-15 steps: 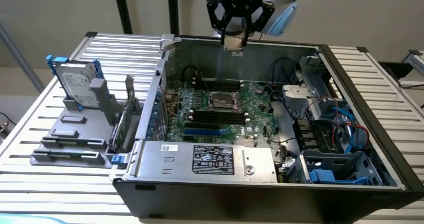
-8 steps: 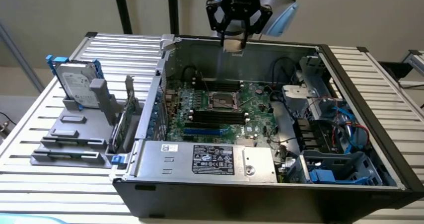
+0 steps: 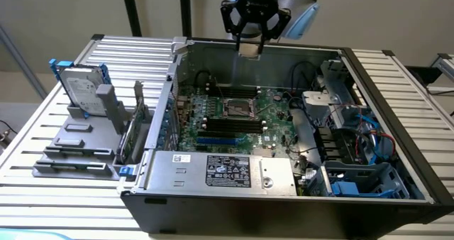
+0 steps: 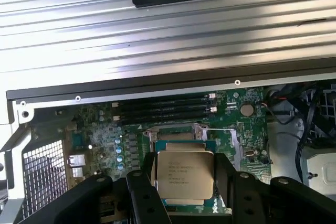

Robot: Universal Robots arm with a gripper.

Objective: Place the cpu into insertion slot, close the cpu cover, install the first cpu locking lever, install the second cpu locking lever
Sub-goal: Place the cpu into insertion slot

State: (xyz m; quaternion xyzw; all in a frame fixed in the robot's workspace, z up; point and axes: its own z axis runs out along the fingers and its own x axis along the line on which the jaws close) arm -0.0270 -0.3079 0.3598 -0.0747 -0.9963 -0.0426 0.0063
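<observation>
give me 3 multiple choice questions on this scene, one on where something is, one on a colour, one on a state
1. Where is the gripper?
A. above the open case
B. down beside the case
C. deep inside the case

2. What colour is the board?
A. red
B. green
C. white

3. Is the cpu in the slot yet?
A. yes, seated
B. no, lying loose on the board
C. no, held in the gripper

Answers:
1 A: in the exterior view it hangs over the case's far wall.
2 B: green shows all around the slot.
3 C: in the wrist view the gripper's fingers clamp the cpu's sides, with the slot lying beyond it.
</observation>
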